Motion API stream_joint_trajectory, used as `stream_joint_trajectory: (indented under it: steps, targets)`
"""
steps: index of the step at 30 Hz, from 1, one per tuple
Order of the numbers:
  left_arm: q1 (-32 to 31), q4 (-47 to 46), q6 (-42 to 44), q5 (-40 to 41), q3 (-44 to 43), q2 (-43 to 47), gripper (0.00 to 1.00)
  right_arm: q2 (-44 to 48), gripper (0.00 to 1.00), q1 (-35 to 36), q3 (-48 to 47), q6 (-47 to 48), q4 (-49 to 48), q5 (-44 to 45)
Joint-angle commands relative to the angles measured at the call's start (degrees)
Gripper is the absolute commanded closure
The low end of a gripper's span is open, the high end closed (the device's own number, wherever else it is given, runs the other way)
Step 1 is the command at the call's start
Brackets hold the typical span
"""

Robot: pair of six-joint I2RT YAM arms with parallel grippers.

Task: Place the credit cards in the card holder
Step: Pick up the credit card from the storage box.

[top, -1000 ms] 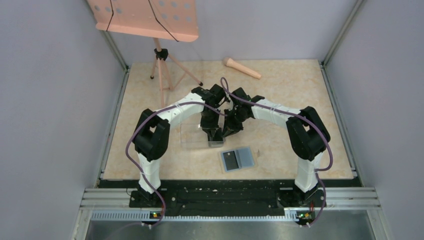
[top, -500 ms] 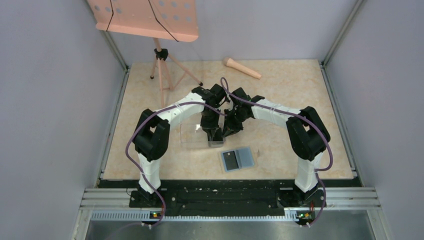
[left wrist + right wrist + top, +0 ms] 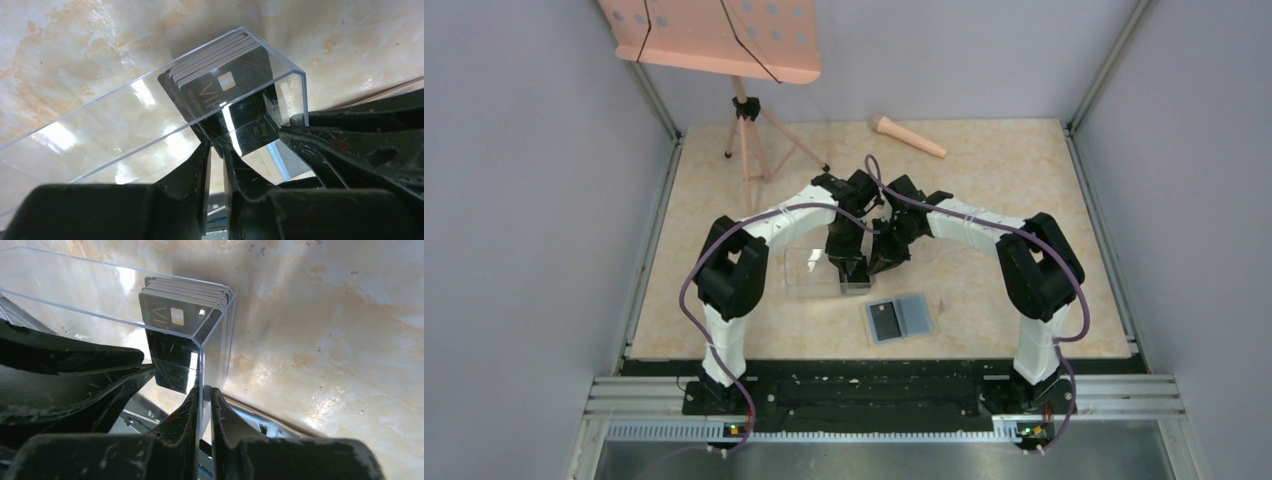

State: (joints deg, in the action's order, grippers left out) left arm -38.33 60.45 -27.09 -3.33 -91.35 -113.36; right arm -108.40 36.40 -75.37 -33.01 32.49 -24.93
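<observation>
A stack of dark credit cards (image 3: 225, 65) (image 3: 185, 300) stands on edge at the right end of a long clear plastic box (image 3: 809, 272) (image 3: 125, 125) (image 3: 100, 305). My right gripper (image 3: 882, 262) (image 3: 205, 389) is shut on the box's end wall. My left gripper (image 3: 854, 272) (image 3: 217, 142) hangs at the same end. Its jaws stand a narrow gap apart, with the tips at the lower corner of the front card; whether they touch it I cannot tell. The card holder (image 3: 914, 315) lies open nearer the arm bases, light blue inside, with one dark card (image 3: 885, 320) on its left half.
A pink music stand (image 3: 714, 35) on a tripod (image 3: 749, 130) rises at the back left. A pink microphone-shaped object (image 3: 907, 135) lies at the back centre. Grey walls and metal posts close in the tabletop on three sides.
The left arm's elbow has shifted slightly to the right, while its gripper stays at the box end. The right arm, box and card holder have not moved.
</observation>
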Motion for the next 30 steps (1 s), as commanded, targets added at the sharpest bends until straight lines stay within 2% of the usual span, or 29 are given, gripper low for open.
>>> stream_joint_trajectory:
  steps: [1,9,16,18,22,26,30]
  targets:
    - [-0.70,0.18,0.94,0.26,-1.54,-0.97,0.79,3.82,1.00,1.20,-0.39,-0.31,-3.09,-3.28]
    - [-1.13,-1.34,0.57,-0.87,0.04,-1.71,0.80,3.89,1.00,1.20,-0.48,-0.31,-3.10,-3.37]
    - [-1.32,-4.70,-1.05,-3.84,1.35,0.69,0.93,3.75,1.00,1.15,-0.82,-0.34,-3.05,-3.45]
    - [-1.31,-5.53,-1.54,-3.98,1.83,2.14,0.93,3.80,1.00,1.21,-0.75,-0.37,-3.05,-3.38]
    - [-0.48,-7.53,-3.11,-3.76,4.31,5.59,0.87,3.76,1.00,1.20,-0.59,-0.38,-3.05,-3.46]
    - [2.23,-11.43,-5.12,-6.25,9.60,10.21,0.75,3.97,1.00,1.21,-0.48,-0.44,-3.05,-3.46]
    - [5.14,-15.37,-6.65,-9.40,15.21,14.30,0.72,4.62,1.00,1.20,-0.27,-1.10,-3.28,-3.81]
